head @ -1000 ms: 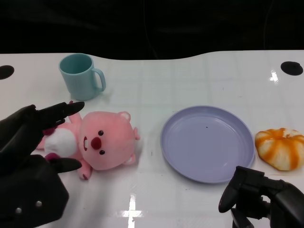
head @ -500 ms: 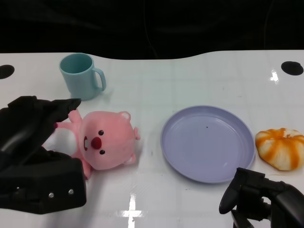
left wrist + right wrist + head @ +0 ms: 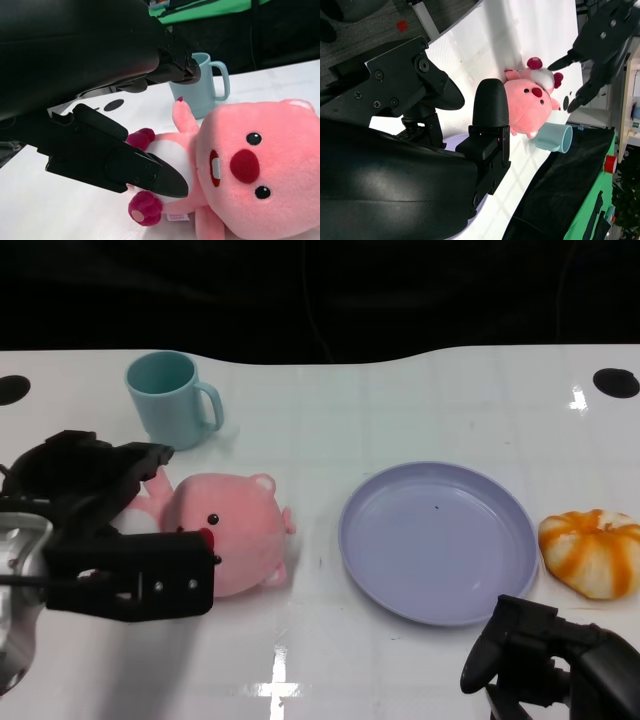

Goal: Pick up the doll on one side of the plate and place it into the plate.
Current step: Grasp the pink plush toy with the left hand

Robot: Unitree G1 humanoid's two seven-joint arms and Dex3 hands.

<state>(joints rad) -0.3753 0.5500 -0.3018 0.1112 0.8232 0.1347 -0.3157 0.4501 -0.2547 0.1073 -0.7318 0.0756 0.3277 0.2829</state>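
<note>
Fingers of the left hand (image 3: pixel 100 530) have swung in over the pink doll (image 3: pixel 235 535) since a second ago, when they were spread wide beside it; now they bracket its body, one tip still short of its white belly, not yet clamped. Doll lies on the table, left of the purple plate (image 3: pixel 437 540), which holds nothing. Grasp looks about to close. Right hand (image 3: pixel 545 660) idles near the plate's front rim, fingers curled on nothing
</note>
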